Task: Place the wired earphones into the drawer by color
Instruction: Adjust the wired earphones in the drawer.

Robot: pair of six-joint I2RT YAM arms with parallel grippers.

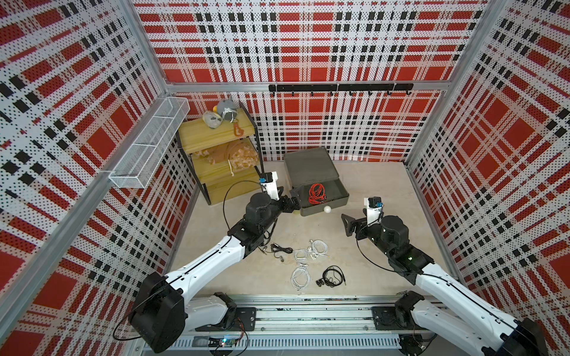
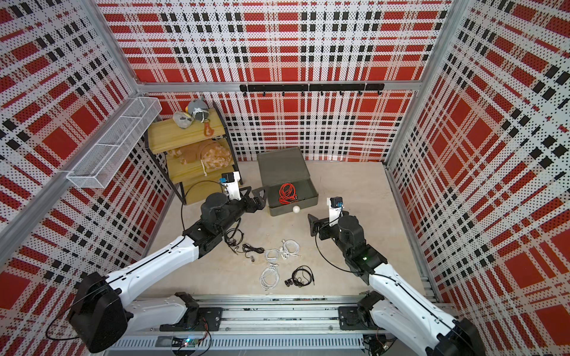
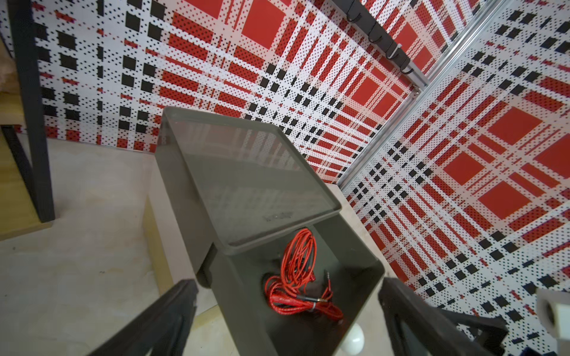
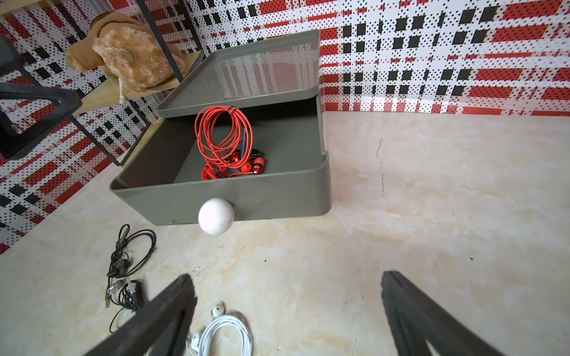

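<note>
The drawer (image 1: pixel 308 166) is a dark grey chest whose lower tier (image 4: pixel 277 197), with a white knob (image 4: pixel 216 217), is pulled out. Red wired earphones (image 1: pixel 316 194) (image 3: pixel 297 277) (image 4: pixel 225 138) lie coiled inside that tier. My left gripper (image 1: pixel 288 194) (image 3: pixel 288 285) hangs open just over the tier's left rim, holding nothing. Right of the knob, my right gripper (image 1: pixel 348 225) (image 4: pixel 287 279) stands open over bare table. Several loose bundles lie on the table in front: white ones (image 1: pixel 317 246) (image 1: pixel 299 276) and black ones (image 1: pixel 279 248) (image 1: pixel 333 276) (image 2: pixel 233 235).
A yellow wooden shelf rack (image 1: pixel 216 135) with plush toys stands left of the drawer, close behind my left arm. A white wire basket (image 1: pixel 151 145) hangs on the left wall and a black hook rail (image 1: pixel 339 87) on the back wall. The arms' base rail (image 1: pixel 308 305) runs along the front.
</note>
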